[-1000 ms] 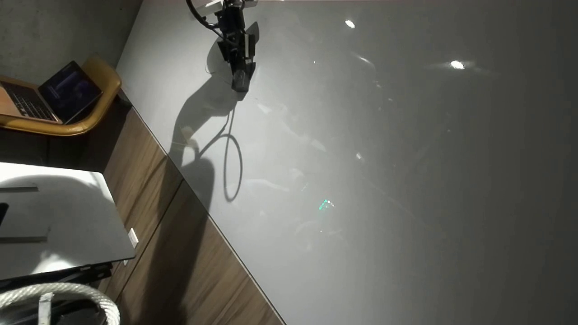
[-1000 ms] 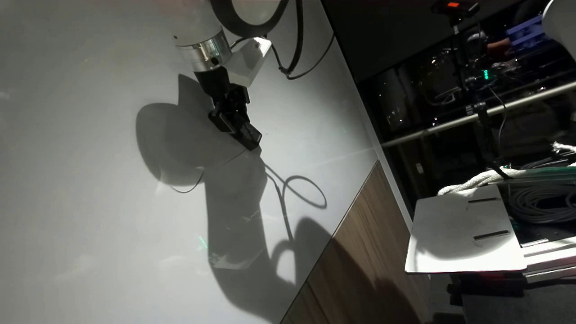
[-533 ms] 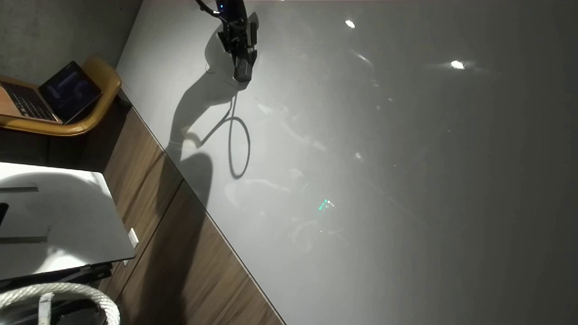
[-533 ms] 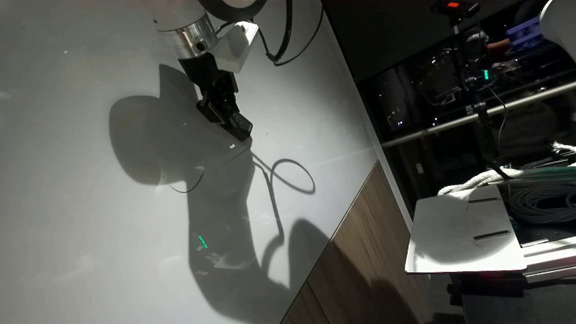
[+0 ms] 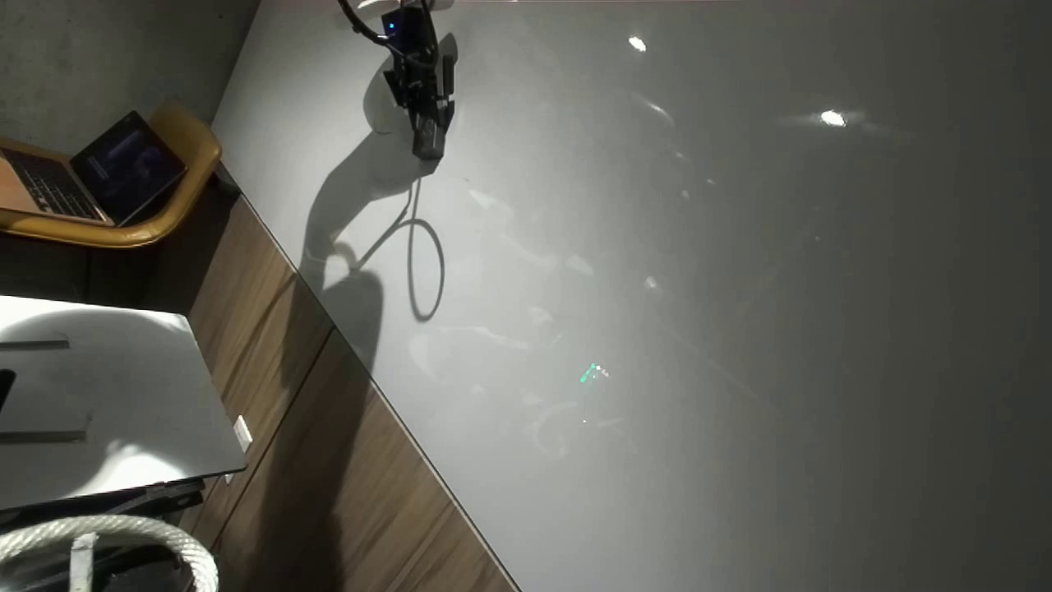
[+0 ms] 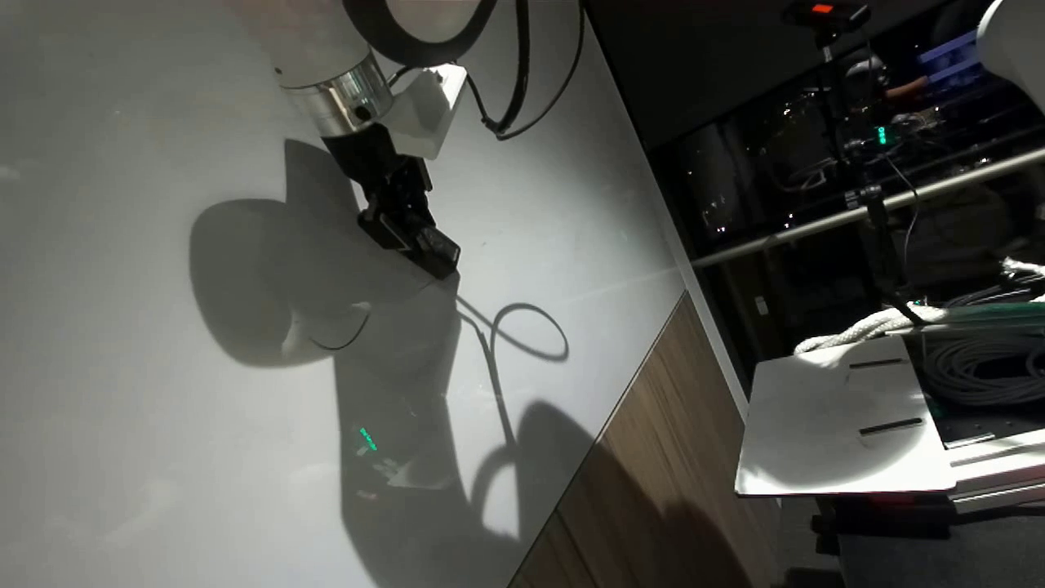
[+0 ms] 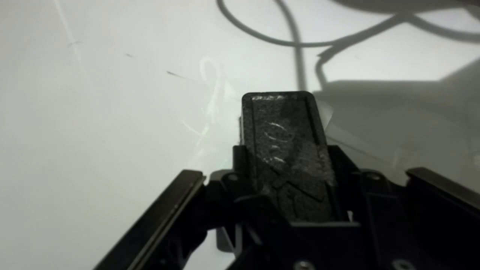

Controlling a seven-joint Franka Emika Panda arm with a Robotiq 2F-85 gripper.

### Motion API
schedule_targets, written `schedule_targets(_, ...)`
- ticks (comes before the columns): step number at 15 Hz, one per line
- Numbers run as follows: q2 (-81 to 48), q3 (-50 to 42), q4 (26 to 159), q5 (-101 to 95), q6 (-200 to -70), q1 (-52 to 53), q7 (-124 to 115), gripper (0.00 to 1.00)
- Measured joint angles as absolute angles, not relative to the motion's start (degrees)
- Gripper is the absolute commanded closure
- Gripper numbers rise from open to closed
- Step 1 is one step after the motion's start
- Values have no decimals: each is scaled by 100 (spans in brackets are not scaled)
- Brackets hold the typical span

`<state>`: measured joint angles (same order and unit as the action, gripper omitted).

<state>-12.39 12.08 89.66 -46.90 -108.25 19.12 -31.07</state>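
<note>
Tool (image 5: pixel 431 119) shifted slightly toward wood-sided edge of desk (image 5: pixel 657 493) since earlier frame. Left to right in an exterior view: laptop (image 5: pixel 127 168) on chair (image 5: pixel 115 237) beyond left corner of desk; next tool, clamped on block (image 7: pixel 287 131), between top edge and wood-sided edge; block touching desk or above, cannot tell which; farther right, smears (image 5: pixel 579 264), well off both edges. Judged: grasp done, block looks secure; release not done.
</note>
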Motion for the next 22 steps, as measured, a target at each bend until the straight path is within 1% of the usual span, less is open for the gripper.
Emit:
schedule_targets(5,-1374,1207,8956,-4689,-10777,1928,-3133,71)
schedule_targets(9,-1533,1208,8673,-4689,-10534,2059,-3133,71)
schedule_targets(22,-3113,1204,6521,-4680,-10028,3331,-3180,71)
